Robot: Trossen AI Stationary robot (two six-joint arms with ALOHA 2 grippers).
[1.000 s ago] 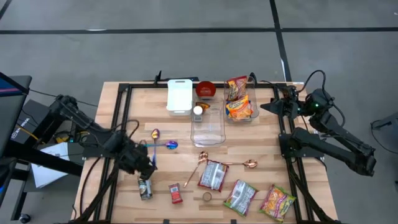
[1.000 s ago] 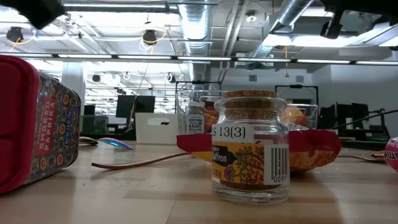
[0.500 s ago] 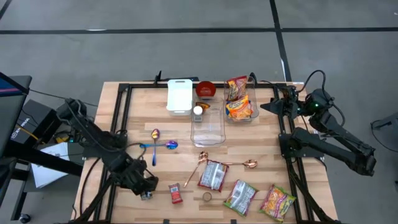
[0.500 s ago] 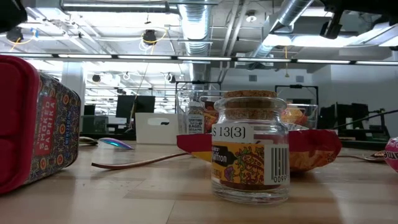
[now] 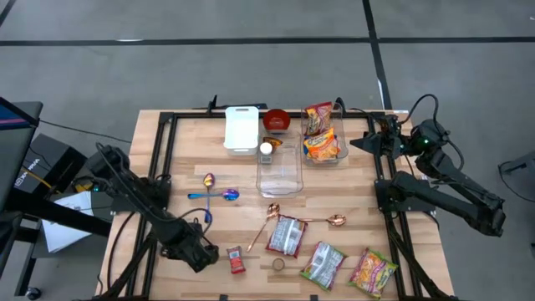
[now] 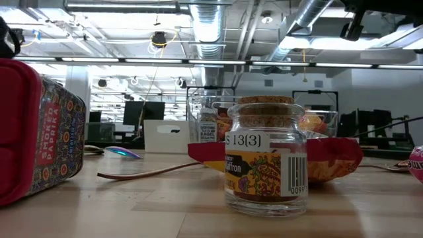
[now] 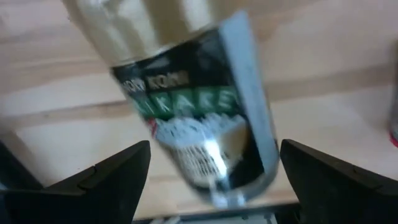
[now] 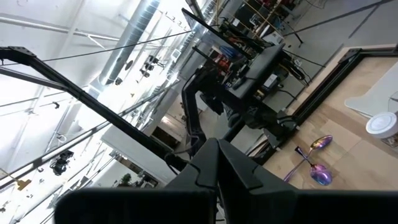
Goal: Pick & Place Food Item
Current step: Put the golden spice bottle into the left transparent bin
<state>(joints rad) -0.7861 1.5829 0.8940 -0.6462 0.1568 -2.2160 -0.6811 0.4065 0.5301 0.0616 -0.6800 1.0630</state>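
Observation:
A small can (image 7: pixel 193 112) with a gold top and a black-and-green label lies on the wooden table near its front left. In the left wrist view my left gripper (image 7: pixel 214 149) is open and points down over the can, one finger on each side, with a gap to each finger. In the high view the left gripper (image 5: pixel 196 251) hides the can. My right gripper (image 8: pixel 217 155) is shut on nothing and held up at the table's right side (image 5: pixel 358 142).
A red tin (image 5: pixel 236 259) and a cork-topped jar (image 5: pixel 278 265) lie just right of the left gripper. Snack packets (image 5: pixel 287 236) (image 5: pixel 323 263) (image 5: pixel 373 272) and spoons (image 5: pixel 219 196) lie mid-table. Clear containers (image 5: pixel 279 167), a white box (image 5: pixel 241 128) and a red bowl (image 5: pixel 277 120) stand at the back.
My left gripper has moved toward the table's near edge and down, rolling about its own axis as it went. It now stands over the can, which has not moved.

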